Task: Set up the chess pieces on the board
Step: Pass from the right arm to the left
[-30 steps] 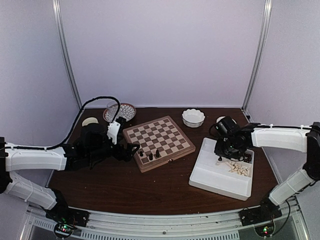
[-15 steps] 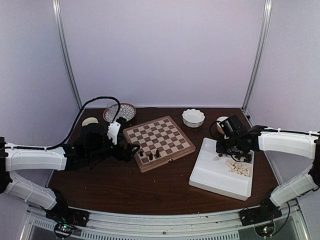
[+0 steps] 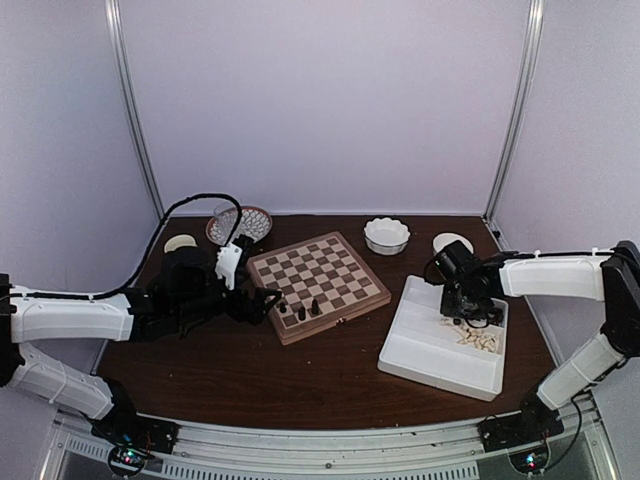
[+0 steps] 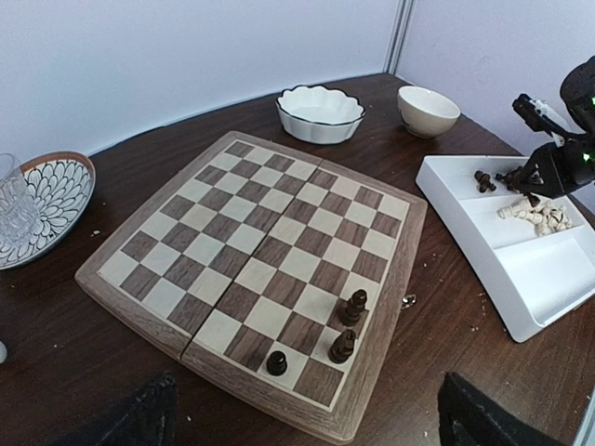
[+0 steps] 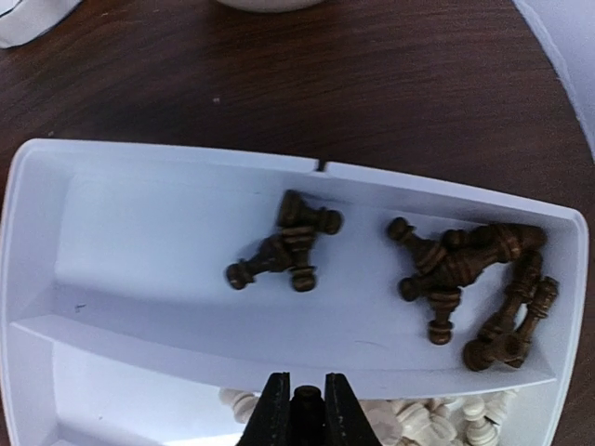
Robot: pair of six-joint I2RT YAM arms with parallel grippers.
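Note:
The board (image 3: 318,283) lies mid-table with three dark chess pieces (image 4: 351,307) standing near its close left corner. My left gripper (image 4: 311,429) hovers open just short of that corner, its fingers (image 4: 139,418) wide apart and empty. My right gripper (image 5: 305,413) hangs over the white divided tray (image 5: 167,153), shut on a dark chess piece (image 5: 305,401) held upright between its fingertips. In the tray's far compartment lie two clumps of dark pieces (image 5: 284,249). Several cream pieces (image 5: 418,418) are heaped in the nearer compartment. From above, the right gripper (image 3: 462,308) sits over the tray's far end.
A white scalloped bowl (image 3: 386,235) and a small cream bowl (image 3: 452,242) stand behind the board and tray. At the back left are a patterned plate (image 3: 245,225) and a glass (image 3: 226,214), with a pale round thing (image 3: 181,243) beside them. Crumbs dot the wood by the board (image 4: 407,300).
The right gripper moved a little over the tray and is now shut. The left arm and the pieces on the board have not moved.

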